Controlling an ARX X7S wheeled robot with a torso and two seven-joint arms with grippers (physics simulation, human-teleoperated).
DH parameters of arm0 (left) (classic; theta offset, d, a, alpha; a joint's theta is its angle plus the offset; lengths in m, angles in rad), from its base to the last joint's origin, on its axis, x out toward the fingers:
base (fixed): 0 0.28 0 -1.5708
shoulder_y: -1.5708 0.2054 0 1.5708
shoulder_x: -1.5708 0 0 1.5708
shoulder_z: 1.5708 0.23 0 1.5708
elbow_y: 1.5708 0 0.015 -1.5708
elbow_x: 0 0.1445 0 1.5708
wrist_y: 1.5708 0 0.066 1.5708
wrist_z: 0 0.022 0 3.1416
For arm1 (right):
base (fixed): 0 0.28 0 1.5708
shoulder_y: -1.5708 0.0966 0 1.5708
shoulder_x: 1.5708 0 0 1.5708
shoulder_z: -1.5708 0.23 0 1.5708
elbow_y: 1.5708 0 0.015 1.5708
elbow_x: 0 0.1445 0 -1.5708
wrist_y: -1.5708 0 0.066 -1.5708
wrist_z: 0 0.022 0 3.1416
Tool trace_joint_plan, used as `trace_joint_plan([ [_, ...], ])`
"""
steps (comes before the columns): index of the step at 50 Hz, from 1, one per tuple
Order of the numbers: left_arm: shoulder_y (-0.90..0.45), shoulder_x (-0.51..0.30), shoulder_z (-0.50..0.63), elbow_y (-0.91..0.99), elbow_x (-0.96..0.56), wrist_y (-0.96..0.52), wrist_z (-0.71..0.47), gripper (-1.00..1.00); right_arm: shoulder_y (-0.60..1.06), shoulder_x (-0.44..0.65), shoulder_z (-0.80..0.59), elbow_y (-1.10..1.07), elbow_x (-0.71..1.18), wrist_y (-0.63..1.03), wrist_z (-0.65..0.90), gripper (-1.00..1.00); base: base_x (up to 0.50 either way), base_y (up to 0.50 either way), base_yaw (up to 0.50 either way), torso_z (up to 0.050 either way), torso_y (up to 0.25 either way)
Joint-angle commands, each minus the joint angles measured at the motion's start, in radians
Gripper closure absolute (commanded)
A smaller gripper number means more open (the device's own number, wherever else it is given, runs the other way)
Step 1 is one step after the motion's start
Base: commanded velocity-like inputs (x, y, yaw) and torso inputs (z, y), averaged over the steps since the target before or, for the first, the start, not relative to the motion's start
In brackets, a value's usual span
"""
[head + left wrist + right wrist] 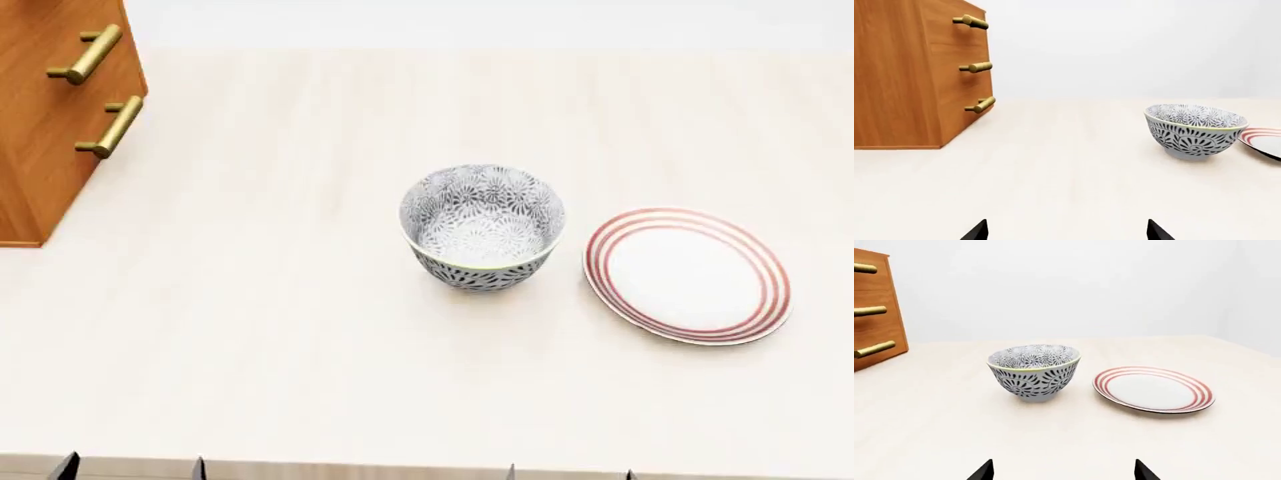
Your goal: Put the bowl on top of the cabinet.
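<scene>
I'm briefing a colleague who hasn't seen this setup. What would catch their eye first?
Probably the patterned bowl, upright mid-table, with the red-ringed plate lying close beside it, apart. Next, the orange-brown cabinet with brass handles at the table's far left. Both grippers' fingers barely show, wide apart, nothing between them.

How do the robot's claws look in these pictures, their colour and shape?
Only the fingertips show. The left claw and the right claw each show two plain black, pointed, wedge-shaped tips at the picture edge. No cables, markings or arm links are visible. In the head view only small dark tips appear.
</scene>
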Motion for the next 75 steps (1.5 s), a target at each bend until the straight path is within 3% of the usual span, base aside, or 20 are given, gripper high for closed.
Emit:
trace_joint_plan([
  [1,0.050,-0.019,0.020,0.079,0.003,0.014,-0.025,-1.00,-0.044,0.017,-0.008,-0.071,0.035,-0.006,0.013,-1.00,0.00,0.00,0.00,0.000,0.000],
  [19,0.058,-0.036,0.041,0.087,-0.002,0.029,-0.049,-1.00,-0.058,0.031,-0.023,-0.086,0.041,-0.035,0.052,-1.00,0.00,0.02,0.00,0.000,0.000],
  [48,0.051,-0.059,0.069,0.080,-0.014,0.033,-0.076,-1.00,-0.060,0.059,-0.054,-0.090,0.056,-0.043,0.079,-1.00,0.00,0.49,0.00,0.000,0.000],
  [75,0.050,-0.072,0.091,0.096,-0.002,0.025,-0.117,-1.00,-0.074,0.079,-0.083,-0.120,0.047,-0.023,0.115,-1.00,0.00,0.02,0.00,0.000,0.000],
])
